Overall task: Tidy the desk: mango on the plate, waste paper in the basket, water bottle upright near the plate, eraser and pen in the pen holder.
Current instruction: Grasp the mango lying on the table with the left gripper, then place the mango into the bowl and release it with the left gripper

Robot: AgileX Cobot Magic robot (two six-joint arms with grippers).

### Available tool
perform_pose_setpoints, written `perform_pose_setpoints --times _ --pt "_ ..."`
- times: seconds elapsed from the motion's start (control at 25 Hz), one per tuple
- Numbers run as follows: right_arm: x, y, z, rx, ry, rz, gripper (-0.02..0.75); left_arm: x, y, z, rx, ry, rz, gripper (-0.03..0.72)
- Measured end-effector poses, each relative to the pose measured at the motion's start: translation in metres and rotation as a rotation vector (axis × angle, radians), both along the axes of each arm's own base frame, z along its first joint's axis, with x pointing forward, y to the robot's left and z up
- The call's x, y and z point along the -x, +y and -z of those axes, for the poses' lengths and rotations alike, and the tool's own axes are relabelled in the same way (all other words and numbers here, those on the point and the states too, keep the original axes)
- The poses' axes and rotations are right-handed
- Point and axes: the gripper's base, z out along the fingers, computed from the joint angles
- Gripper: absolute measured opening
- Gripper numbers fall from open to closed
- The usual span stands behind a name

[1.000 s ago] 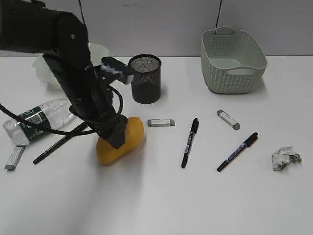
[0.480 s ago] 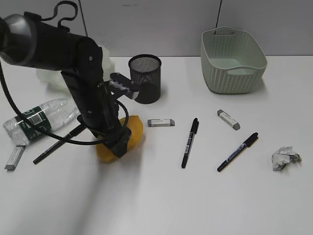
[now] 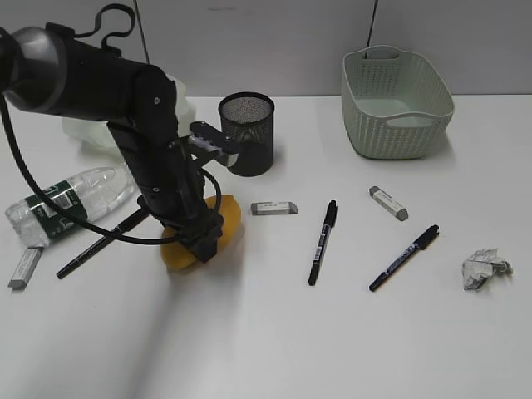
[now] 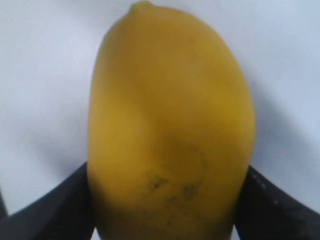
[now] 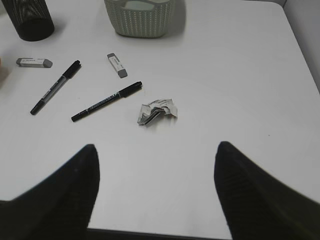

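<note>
Closing on the mango (image 4: 170,130), the left gripper (image 3: 199,243) straddles it on the desk (image 3: 266,332), fingers at both flanks; a firm grip can't be confirmed.
Nothing is tidied: the basket (image 3: 397,104) and pen holder (image 3: 247,133) look empty, the waste paper (image 5: 157,112) lies loose, the water bottle (image 3: 71,199) lies flat, and the right gripper (image 5: 155,197) stays spread.

It looked like an office or lab bench: a plain white desk (image 3: 332,332) against a grey partition wall, pens and erasers scattered, a mesh pen holder (image 3: 247,133) at eleven o'clock.
</note>
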Motion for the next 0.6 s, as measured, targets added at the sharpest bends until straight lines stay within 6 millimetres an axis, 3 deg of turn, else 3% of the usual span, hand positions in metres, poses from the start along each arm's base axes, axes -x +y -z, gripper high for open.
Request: perform_pose_setpoints --times 0.16,0.32,0.44,0.6 --pt "0.0 0.0 0.0 0.0 0.0 0.0 0.566 -0.002 -0.002 -0.007 -0.02 0.037 0.004 0.566" --pt "0.0 0.0 0.0 0.0 0.0 0.0 0.566 -0.007 -0.005 -0.032 -0.028 0.059 0.008 0.566" --pt "0.0 0.0 0.0 0.0 0.0 0.0 0.566 -0.016 -0.003 -0.067 0.007 0.007 -0.016 0.566" --pt "0.0 0.0 0.0 0.0 0.0 0.0 0.566 -0.041 0.02 -0.115 0.08 -0.107 -0.119 0.566"
